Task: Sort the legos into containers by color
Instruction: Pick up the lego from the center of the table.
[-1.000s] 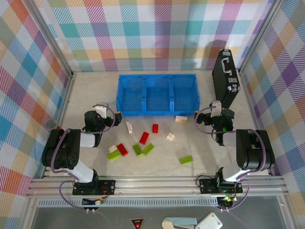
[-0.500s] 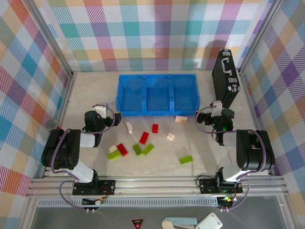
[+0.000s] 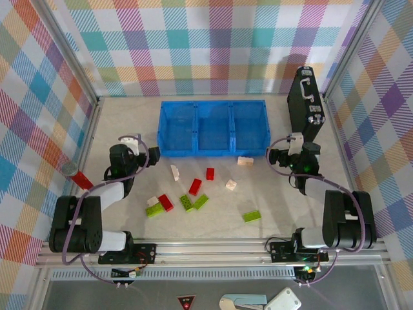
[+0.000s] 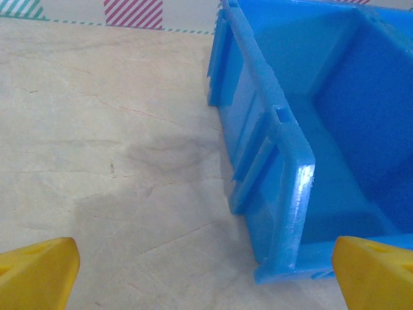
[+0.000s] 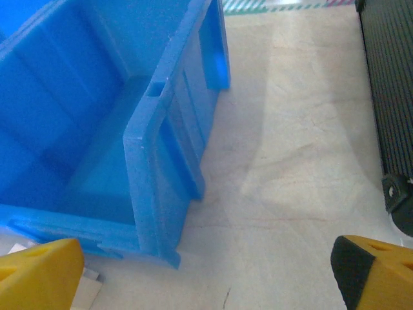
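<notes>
The containers are three compartments of one blue tray (image 3: pixel 213 127) at the back of the table, and I see nothing in them. The legos lie loose in front of it: red ones (image 3: pixel 195 186) (image 3: pixel 210 173) (image 3: pixel 166 202), lime green ones (image 3: pixel 153 209) (image 3: pixel 194 202) (image 3: pixel 251 216) and cream-white ones (image 3: pixel 244 161) (image 3: pixel 174 172) (image 3: pixel 231 185). My left gripper (image 3: pixel 153 155) (image 4: pixel 206 278) stands open at the tray's near left corner (image 4: pixel 290 194), holding nothing. My right gripper (image 3: pixel 274 155) (image 5: pixel 206 278) stands open at the near right corner (image 5: pixel 148 168), also holding nothing.
A black case (image 3: pixel 304 106) (image 5: pixel 387 97) stands upright right of the tray, close to my right gripper. A red strip (image 3: pixel 82 179) lies by the left wall. Checked walls close the table on three sides.
Both arms have risen, lifting the grippers a little. Both grippers stay open. No lego has moved.
</notes>
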Robot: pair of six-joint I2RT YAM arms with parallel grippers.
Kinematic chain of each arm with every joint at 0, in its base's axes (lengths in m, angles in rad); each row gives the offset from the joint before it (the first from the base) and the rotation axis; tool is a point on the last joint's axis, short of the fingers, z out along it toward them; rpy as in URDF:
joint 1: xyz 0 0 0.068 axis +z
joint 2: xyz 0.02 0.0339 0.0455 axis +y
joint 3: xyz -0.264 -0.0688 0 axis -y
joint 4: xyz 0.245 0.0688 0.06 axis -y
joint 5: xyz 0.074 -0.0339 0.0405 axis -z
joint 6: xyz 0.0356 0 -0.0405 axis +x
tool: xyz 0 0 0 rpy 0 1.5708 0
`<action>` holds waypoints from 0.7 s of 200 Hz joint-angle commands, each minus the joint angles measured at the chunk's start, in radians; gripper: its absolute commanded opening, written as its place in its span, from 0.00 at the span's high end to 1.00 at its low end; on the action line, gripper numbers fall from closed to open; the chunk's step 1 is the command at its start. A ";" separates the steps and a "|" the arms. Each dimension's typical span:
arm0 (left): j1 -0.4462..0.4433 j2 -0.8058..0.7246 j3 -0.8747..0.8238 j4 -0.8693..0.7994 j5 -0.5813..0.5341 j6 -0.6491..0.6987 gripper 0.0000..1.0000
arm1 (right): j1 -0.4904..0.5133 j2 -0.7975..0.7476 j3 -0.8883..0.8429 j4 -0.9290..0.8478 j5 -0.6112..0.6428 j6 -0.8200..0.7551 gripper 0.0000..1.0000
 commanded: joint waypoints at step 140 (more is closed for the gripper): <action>-0.007 -0.166 0.530 -1.148 0.043 -0.186 0.00 | 0.233 -0.194 0.261 -0.812 0.137 0.321 0.13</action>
